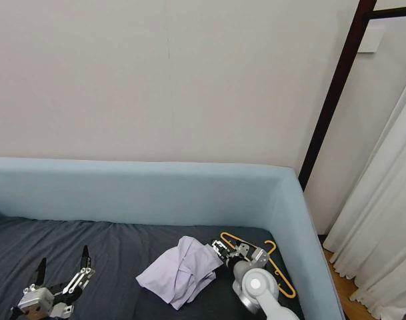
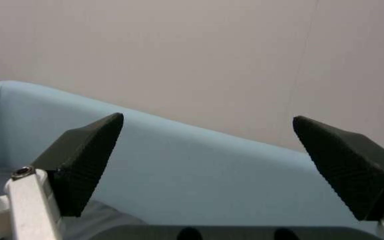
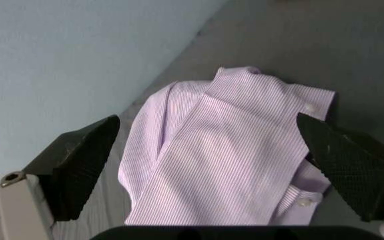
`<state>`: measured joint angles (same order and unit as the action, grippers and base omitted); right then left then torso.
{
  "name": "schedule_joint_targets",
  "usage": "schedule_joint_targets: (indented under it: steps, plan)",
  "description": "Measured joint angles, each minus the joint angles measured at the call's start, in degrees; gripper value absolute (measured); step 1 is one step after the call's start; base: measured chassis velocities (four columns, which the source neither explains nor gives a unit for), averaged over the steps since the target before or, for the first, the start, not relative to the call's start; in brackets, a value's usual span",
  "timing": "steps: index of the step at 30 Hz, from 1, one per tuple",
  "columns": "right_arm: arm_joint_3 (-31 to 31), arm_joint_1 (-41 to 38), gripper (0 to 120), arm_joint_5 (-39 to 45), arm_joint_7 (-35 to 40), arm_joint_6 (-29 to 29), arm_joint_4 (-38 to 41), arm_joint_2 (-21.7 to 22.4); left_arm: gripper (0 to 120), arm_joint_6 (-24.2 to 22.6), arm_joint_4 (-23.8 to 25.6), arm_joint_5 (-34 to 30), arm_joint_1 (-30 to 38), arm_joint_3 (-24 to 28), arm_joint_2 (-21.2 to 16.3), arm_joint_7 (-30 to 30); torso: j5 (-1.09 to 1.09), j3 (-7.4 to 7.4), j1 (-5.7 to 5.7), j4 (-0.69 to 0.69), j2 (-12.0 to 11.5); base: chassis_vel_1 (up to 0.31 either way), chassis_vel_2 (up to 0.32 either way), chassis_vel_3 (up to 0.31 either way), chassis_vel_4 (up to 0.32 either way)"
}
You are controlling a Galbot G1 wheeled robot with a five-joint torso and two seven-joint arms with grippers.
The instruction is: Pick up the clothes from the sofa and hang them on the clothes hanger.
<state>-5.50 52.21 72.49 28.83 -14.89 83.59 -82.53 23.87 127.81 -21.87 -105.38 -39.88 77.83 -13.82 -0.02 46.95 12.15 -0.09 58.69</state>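
Lying crumpled: lilac pinstriped shirt [image 3: 225,160]

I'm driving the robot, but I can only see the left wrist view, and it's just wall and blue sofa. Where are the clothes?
Observer: A lilac striped shirt lies crumpled on the dark seat, toward the sofa's right end.
Operator: Is my gripper close to it?
Observer: No. The left gripper hovers open over the seat's left part, well apart from the shirt.
Operator: What about the other one?
Observer: The right gripper is open and pointed right at the shirt, at its right edge. An orange hanger lies on the seat by that arm.
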Motion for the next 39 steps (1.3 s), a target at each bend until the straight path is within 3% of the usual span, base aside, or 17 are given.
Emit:
schedule_joint_targets:
  steps: [8, 16, 30, 33, 39]
  plan:
    - [-2.74, -0.97, 100, -6.77, -4.23, -0.73, -9.64, -6.10, 100, 0.25, 1.28, -0.01, -1.42, -1.46, 0.20, 0.24, 0.01, -0.01, 0.00, 0.00, 0.00, 0.000, 0.000, 0.000, 0.000]
    - [-4.41, -0.59, 100, -11.25, -6.95, 0.49, -14.34, -7.42, 100, 0.73, 2.12, -0.02, -1.98, -1.86, 0.80, 0.29, 0.01, 0.00, 0.00, 0.00, 0.00, 0.000, 0.000, 0.000, 0.000]
    - [-3.87, -1.30, 51, -12.97, -11.39, 4.98, -16.01, -7.58, 100, 0.02, 0.94, -0.26, -0.96, -0.60, 1.59, 0.39, 0.01, -0.01, 0.00, 0.00, 0.00, 0.000, 0.000, 0.000, 0.000]
    - [-3.06, -1.39, 36, -13.64, -11.96, 6.43, -16.04, -7.45, 100, 0.02, 0.83, -0.21, -0.81, -0.59, 1.78, 0.40, 0.01, 0.00, 0.00, 0.00, 0.00, 0.000, 0.000, 0.000, 0.000]
    - [-2.41, -1.71, 20, -14.21, -12.91, 8.98, -15.88, -7.23, 100, 0.06, 0.67, -0.19, -0.61, -0.60, 2.01, 0.40, 0.01, -0.01, 0.00, 0.00, 0.00, 0.000, 0.000, 0.000, 0.000]
